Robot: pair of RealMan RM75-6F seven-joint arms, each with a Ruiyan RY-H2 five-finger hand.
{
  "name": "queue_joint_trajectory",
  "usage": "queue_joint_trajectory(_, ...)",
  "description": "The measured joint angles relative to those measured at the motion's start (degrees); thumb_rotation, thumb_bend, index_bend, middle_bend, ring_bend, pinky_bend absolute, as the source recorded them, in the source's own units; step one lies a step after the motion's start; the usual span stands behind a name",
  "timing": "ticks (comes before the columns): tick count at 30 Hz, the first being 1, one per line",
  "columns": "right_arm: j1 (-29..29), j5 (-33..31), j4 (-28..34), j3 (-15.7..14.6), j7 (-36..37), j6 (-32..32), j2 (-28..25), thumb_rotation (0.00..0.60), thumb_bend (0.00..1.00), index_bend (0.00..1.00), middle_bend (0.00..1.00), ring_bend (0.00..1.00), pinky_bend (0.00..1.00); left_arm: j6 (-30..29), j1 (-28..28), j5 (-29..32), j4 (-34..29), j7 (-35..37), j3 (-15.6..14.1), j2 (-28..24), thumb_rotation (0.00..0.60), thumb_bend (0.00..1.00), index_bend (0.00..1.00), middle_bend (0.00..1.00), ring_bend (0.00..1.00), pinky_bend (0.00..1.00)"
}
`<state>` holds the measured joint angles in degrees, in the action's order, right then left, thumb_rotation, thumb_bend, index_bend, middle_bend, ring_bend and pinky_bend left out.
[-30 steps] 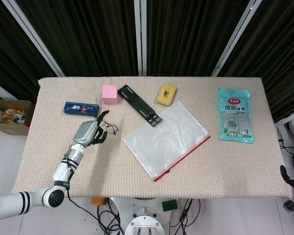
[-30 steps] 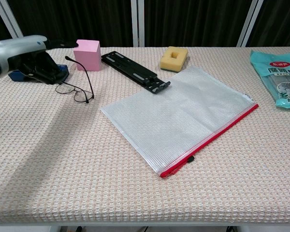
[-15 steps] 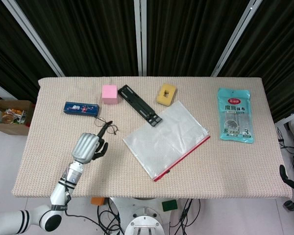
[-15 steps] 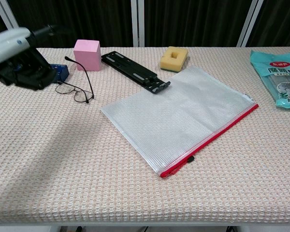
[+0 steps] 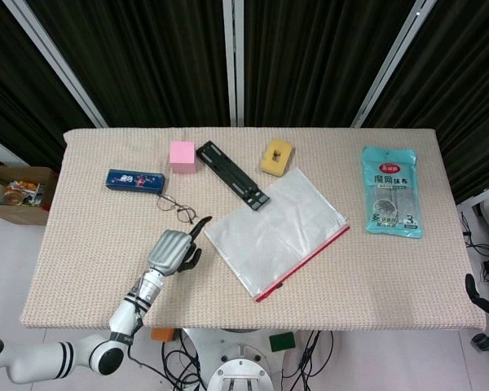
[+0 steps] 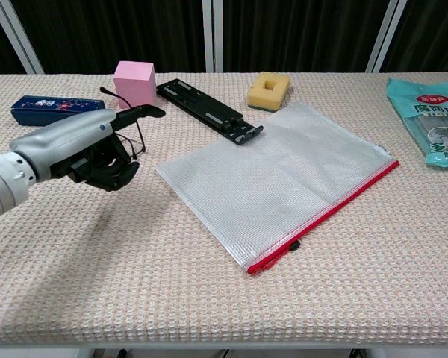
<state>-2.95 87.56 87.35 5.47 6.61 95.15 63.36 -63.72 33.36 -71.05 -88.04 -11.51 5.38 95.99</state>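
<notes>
My left hand (image 5: 173, 251) hovers over the tan mat just left of the clear zip pouch (image 5: 275, 230), holding nothing. In the chest view the left hand (image 6: 89, 149) has its fingers curled under and one digit stretched out toward the black bar. Thin wire glasses (image 5: 177, 209) lie just beyond the hand; in the chest view the glasses (image 6: 138, 140) are partly hidden behind it. A blue box (image 5: 134, 181) sits further back left. My right hand shows only at the right edge of the head view.
Along the back stand a pink cube (image 5: 182, 156), a black flat bar (image 5: 232, 173) and a yellow sponge (image 5: 277, 156). A green packet (image 5: 391, 191) lies at the right. A cardboard box (image 5: 16, 194) sits on the floor off the table's left edge.
My left hand has moved from beside the blue box and glasses toward the front and right, ending next to the pouch's left corner. The glasses now lie uncovered.
</notes>
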Motion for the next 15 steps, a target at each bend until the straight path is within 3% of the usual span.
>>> queue_joint_trajectory(9, 0.0, -0.4, 0.1, 0.1, -0.2, -0.2, -0.2, 0.600, 0.44, 0.00, 0.00, 0.00, 0.00, 2.6, 1.4, 8.4, 5.4, -2.0, 4.9, 2.0, 0.600, 0.52, 0.00, 0.89, 0.93, 0.89)
queue_joint_trajectory(15, 0.3, 0.0, 0.3, 0.0, -0.8, -0.5, -0.2, 0.600, 0.44, 0.00, 0.00, 0.00, 0.00, 4.6, 1.4, 12.6, 8.7, -1.9, 6.5, 2.1, 0.600, 0.52, 0.00, 0.89, 0.93, 0.89)
